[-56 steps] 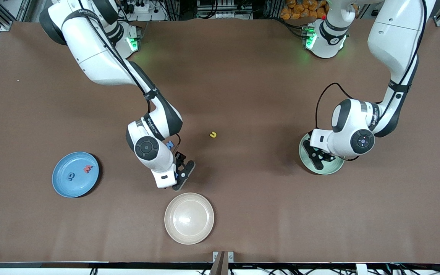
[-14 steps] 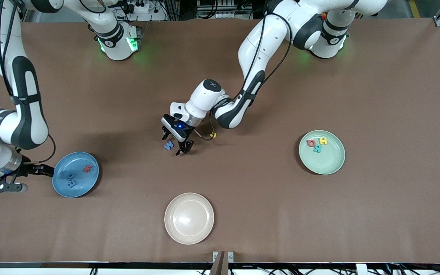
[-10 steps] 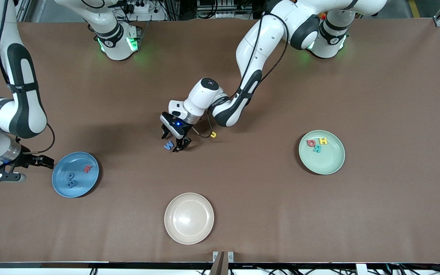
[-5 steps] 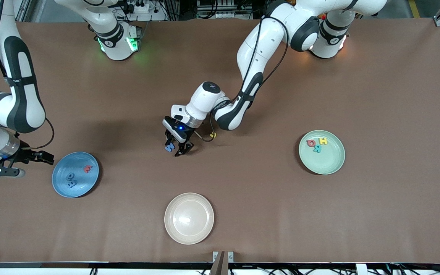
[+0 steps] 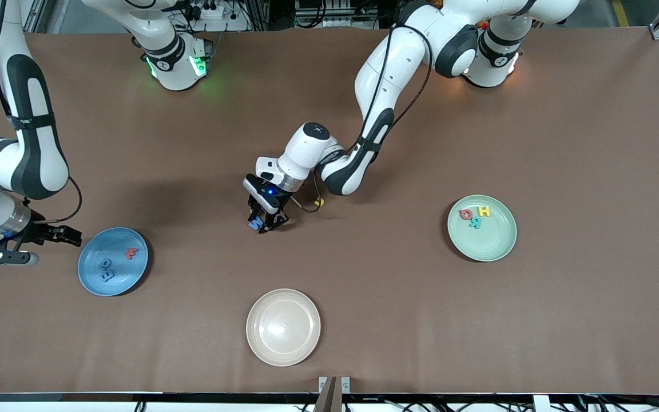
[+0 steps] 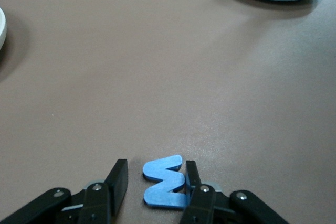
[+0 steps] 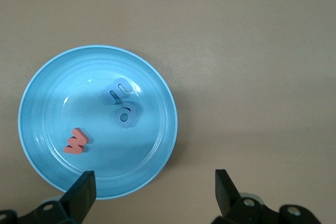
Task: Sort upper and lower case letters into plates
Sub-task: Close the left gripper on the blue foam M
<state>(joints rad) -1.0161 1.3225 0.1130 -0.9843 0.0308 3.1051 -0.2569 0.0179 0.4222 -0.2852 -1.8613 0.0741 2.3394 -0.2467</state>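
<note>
Left pincer (image 5: 265, 221) is down at the table (image 5: 364, 320) near its middle, its two fingers standing on either side of one blue letter (image 6: 165, 181) that lies flat; in the left wrist view one finger (image 6: 191, 178) touches the letter's edge and the other stands a little off it, so the jaws are partly drawn in around it, not yet pinching.

Going from the front camera outward: one cream-beige plate (image 5: 283, 327) lies nearest, with nothing in it. Next comes the bright blue plate (image 5: 113, 261) toward the right arm's end of the table, holding three letters: one red (image 7: 76, 141) and two dark blue (image 7: 122, 103) that lie touching each other. About as far off, toward the left arm's end, lies the pale mint green plate (image 5: 481, 228), also with three letters: one red (image 5: 466, 214), one yellow (image 5: 483, 210) and one teal (image 5: 475, 222), close together. One small yellow letter (image 5: 319, 202) lies on the bare table, farther from the front camera than the blue letter, just beside the left arm's wrist.

Right pincer (image 5: 32, 246) waits just beside the blue plate's rim with its fingers spread wide and nothing between them.
</note>
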